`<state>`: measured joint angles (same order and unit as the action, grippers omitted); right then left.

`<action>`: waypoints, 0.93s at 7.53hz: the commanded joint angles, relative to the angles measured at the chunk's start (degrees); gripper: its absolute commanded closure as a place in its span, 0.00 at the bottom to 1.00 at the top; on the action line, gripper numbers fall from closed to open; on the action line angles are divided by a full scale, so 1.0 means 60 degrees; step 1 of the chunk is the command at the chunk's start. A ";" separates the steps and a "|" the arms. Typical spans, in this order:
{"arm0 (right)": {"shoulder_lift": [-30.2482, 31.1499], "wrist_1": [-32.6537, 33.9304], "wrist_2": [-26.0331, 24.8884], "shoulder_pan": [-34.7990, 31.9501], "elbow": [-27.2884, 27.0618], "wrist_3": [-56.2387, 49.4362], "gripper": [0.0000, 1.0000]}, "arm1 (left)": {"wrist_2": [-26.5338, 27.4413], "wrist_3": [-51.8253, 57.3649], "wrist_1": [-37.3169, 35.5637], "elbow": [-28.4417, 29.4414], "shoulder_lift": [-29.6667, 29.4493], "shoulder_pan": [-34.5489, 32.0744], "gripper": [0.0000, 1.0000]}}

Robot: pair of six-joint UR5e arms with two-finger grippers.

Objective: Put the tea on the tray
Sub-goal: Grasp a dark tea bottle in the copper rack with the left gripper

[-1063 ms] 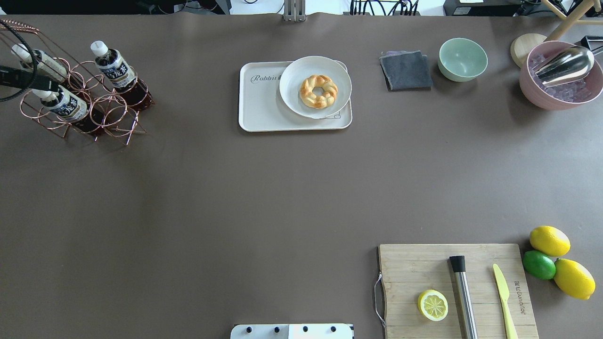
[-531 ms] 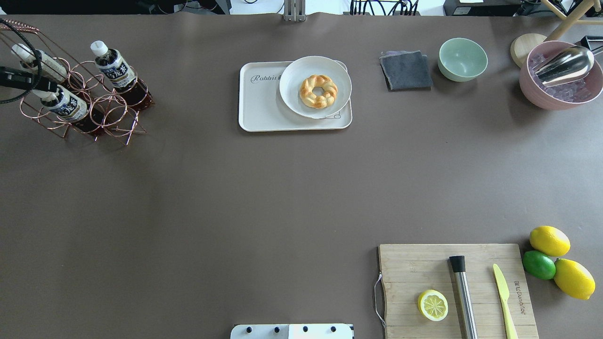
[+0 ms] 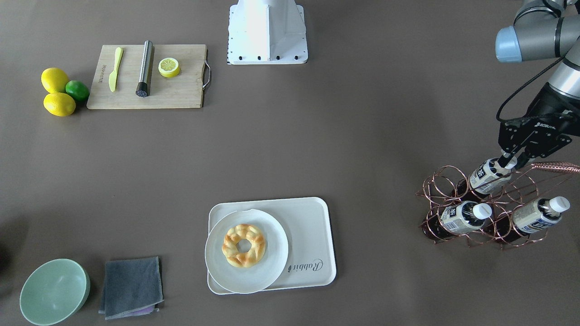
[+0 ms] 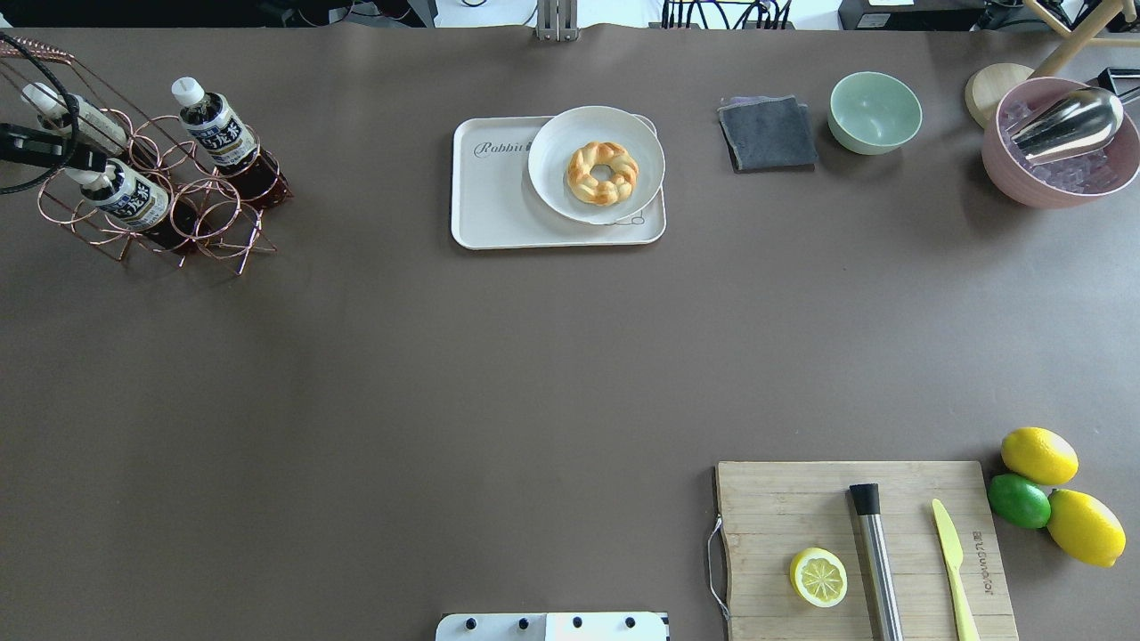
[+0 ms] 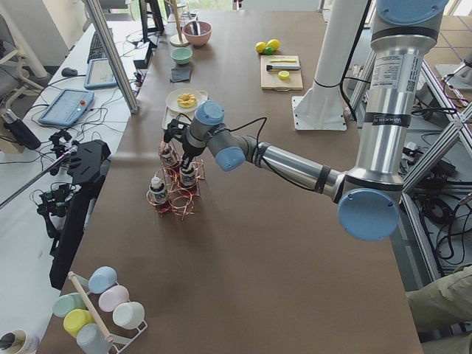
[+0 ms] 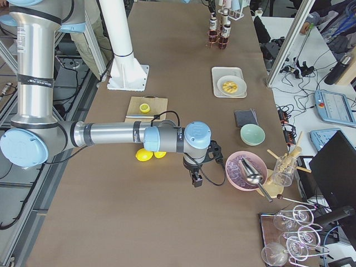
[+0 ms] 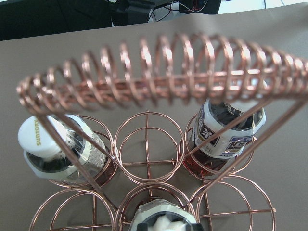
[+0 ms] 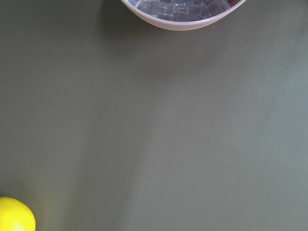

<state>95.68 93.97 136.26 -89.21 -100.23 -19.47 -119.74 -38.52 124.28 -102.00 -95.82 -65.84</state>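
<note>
Tea [image 3: 485,174] cap sits between narrow left jaws, seemingly touching.

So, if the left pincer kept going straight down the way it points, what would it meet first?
The white cap of the tea directly below the left pincer, the bottle nearest the robot in the copper rack. The pincer straddles that cap; whether they touch cannot be judged.

Copper wire rack [image 3: 494,203], white-capped dark brown tea [image 3: 485,175] — a white tray [image 3: 312,226] lettered in grey — golden braided pastry [image 3: 244,245], dull brown desk [image 3: 317,136].
</note>
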 commanded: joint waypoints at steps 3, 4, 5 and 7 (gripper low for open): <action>-0.0024 -0.0003 0.0054 0.0015 -0.0038 0.0052 0.00 | -0.0563 0.0062 -0.0978 -0.1410 -0.0374 -0.1297 1.00; -0.0024 -0.0003 0.0156 0.0029 -0.0038 0.0052 0.00 | -0.1001 0.0077 -0.1664 -0.1805 -0.0624 -0.1693 1.00; -0.0024 -0.0003 0.0186 0.0029 -0.0052 0.0052 0.00 | -0.1339 0.0062 -0.2744 -0.2215 -0.1061 -0.2060 1.00; -0.0024 -0.0003 0.0215 0.0029 -0.0052 0.0052 0.00 | -0.1328 -0.0504 -0.4768 -0.3502 -0.1502 -0.1803 1.00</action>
<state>95.54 93.95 137.34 -89.05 -100.52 -19.16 -127.17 -38.54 105.31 -116.97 -102.16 -77.62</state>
